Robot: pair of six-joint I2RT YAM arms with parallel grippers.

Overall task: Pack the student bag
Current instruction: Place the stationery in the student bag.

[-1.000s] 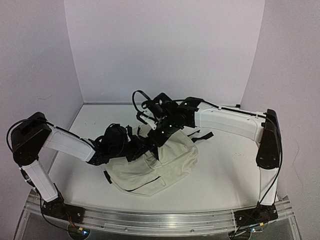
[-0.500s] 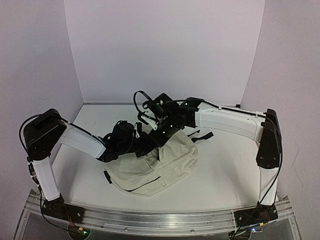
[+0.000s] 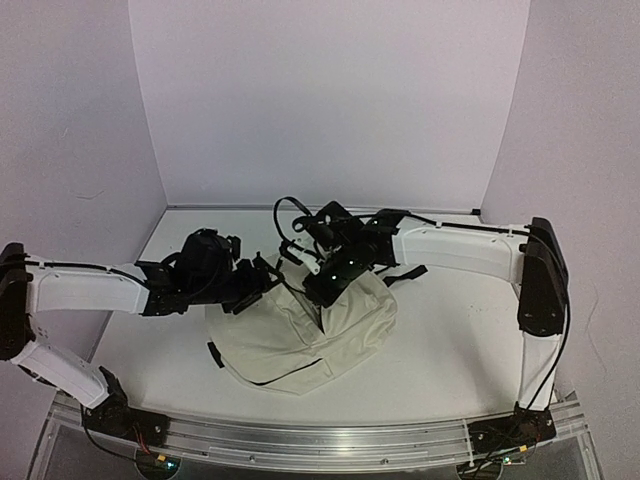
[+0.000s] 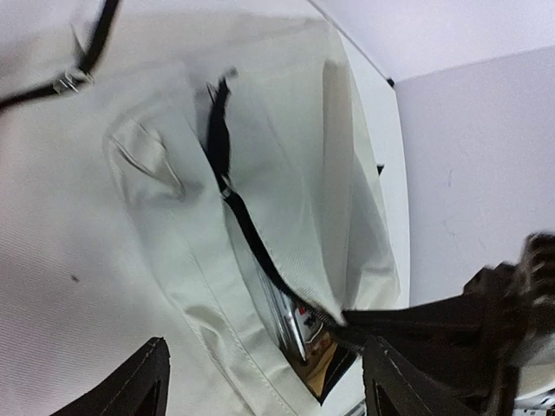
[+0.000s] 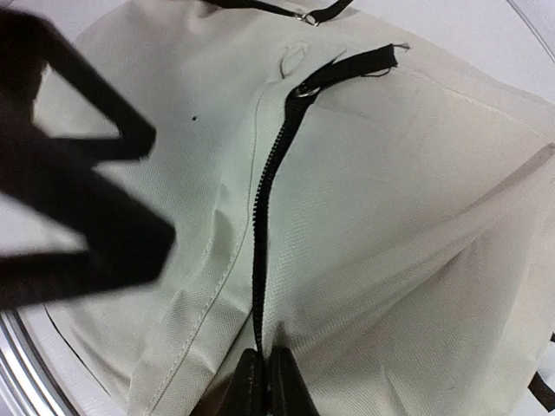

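Two tools on bag: my right tool clamped on zipper, closing step; left tool apart. Next: pull zipper toward 12.

Both end effectors at student bag

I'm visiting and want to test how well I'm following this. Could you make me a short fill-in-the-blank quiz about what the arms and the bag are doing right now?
1. The student bag lying on the table is cream with ____ zipper trim.
2. The right gripper has its fingers pinched ____ on the bag's zipper.
3. The left gripper has its fingers spread ____.

Missing words: black; shut; open
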